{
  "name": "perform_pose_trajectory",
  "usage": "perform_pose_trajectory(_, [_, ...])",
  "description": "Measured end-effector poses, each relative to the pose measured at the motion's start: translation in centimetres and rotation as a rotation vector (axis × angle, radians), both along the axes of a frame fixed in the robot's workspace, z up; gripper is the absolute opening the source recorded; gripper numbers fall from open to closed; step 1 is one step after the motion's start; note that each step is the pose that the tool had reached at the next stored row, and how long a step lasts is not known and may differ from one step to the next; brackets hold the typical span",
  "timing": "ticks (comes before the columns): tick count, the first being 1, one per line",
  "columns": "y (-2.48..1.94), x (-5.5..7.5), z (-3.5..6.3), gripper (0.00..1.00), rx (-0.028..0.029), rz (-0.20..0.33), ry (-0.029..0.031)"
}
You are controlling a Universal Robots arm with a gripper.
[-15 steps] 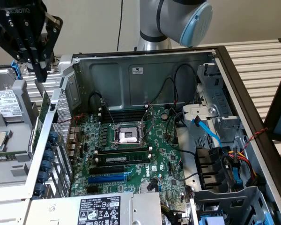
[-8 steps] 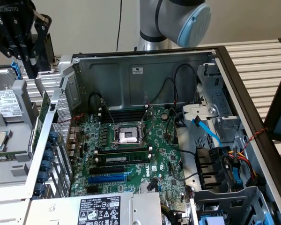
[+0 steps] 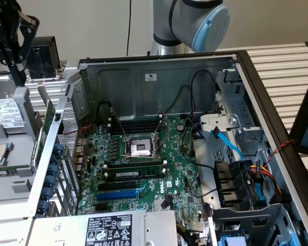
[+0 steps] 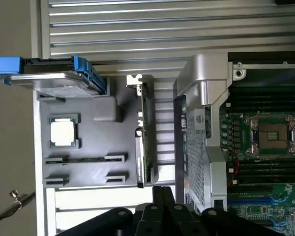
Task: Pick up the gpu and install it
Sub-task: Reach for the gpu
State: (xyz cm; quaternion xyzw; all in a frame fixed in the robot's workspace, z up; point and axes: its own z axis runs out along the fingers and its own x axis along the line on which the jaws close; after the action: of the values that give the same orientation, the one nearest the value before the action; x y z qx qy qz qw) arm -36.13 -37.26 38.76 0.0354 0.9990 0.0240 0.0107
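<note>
While the gpu [image 4: 143,142], a small green circuit card with silver end bracket, stands on edge in the grey parts tray [image 4: 93,152] beside the open computer case [image 3: 159,72], apparently presenting its upper edge for grasping, the black gripper [image 4: 163,199] hovers near it; claw state cannot be determined.

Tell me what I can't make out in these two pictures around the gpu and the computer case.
gpu: the wrist view sees it edge-on, so neither face of the card can be made out.
pincer: exterior view, cut off by the picture's top left corner.
power supply: exterior view, the print on its label is too small to read.
motherboard: exterior view, its near edge is hidden by the power supply.
</note>
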Motion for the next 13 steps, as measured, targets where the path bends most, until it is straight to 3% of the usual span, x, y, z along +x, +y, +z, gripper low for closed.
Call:
perform_pose_trajectory(6, [1.44, -2.2, -0.17, 0.11, 0.0001, 0.000, 0.0000])
perform_pose_trajectory(11, [1.51, -4.5, -0.17, 0.11, 0.0013, 0.000, 0.0000])
perform_pose_trajectory(13, [1.50, -4.7, -0.17, 0.11, 0.0014, 0.000, -0.0001])
